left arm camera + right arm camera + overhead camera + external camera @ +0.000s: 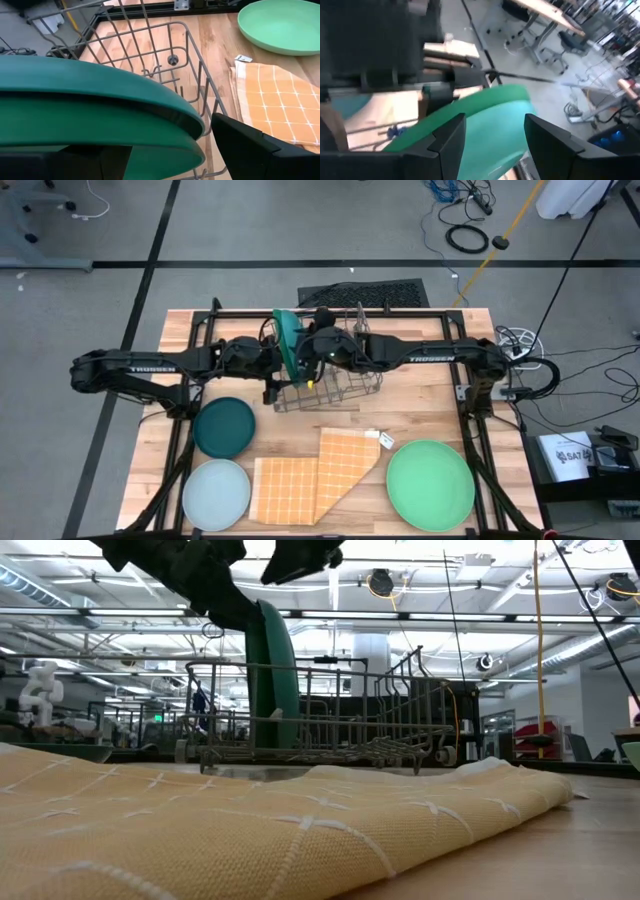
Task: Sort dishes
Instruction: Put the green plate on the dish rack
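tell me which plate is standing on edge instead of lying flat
The deep green plate, upright in the wire rack; the other three lie flat on the table.

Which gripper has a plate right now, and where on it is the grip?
The left gripper holds a green plate on edge over the rack, gripping its rim. The right gripper is open beside the same plate, not clamping it.
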